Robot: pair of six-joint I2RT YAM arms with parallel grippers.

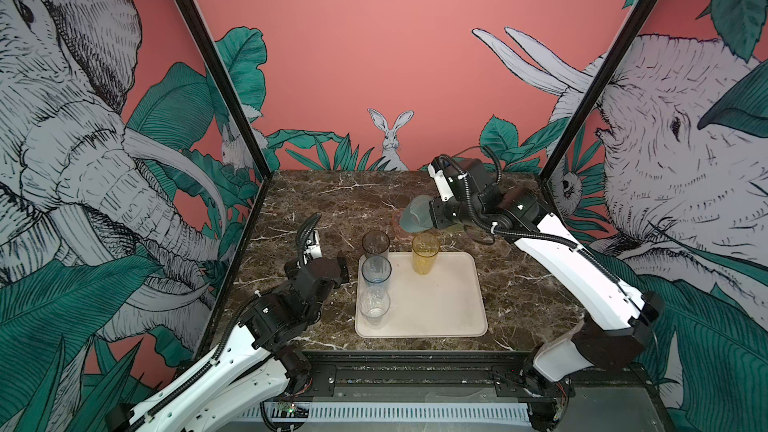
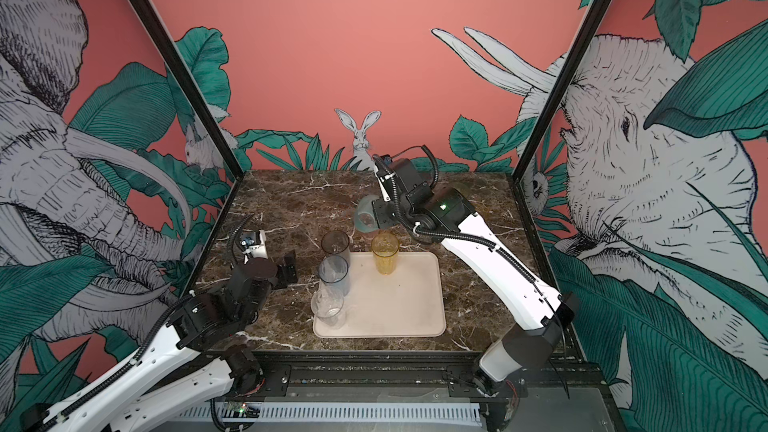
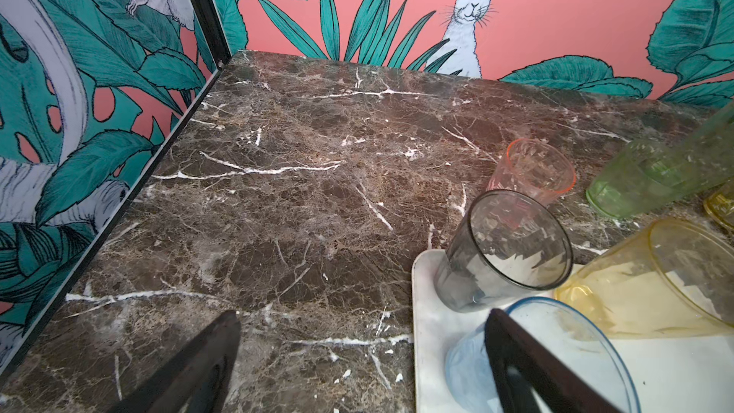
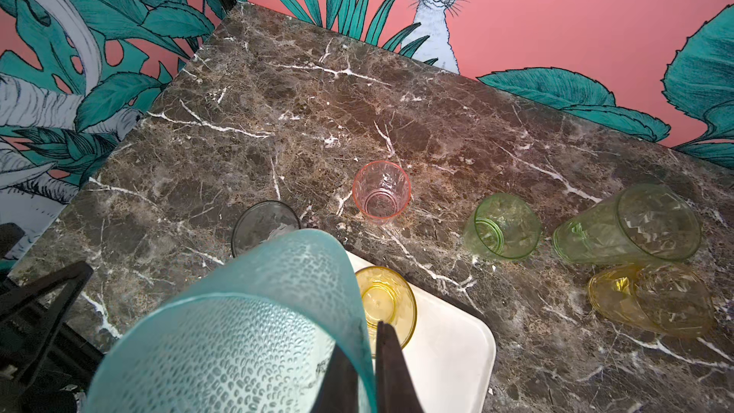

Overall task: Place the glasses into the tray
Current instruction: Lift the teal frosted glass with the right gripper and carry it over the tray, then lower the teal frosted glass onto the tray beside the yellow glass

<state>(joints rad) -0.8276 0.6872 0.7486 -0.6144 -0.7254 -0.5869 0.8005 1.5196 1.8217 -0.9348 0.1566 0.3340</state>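
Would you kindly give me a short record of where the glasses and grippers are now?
On tray: grey glass, blue glass, clear glass, tall amber glass
Right gripper: shut on teal glass, in the air near the tray's far edge
Left gripper: open, empty, beside the tray
On table: pink glass, short green glass, tall green glass, short yellow glass

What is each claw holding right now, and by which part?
The right claw is shut on the teal tumbler, pinching its wall at the rim from inside and outside. The left claw is open and holds nothing.
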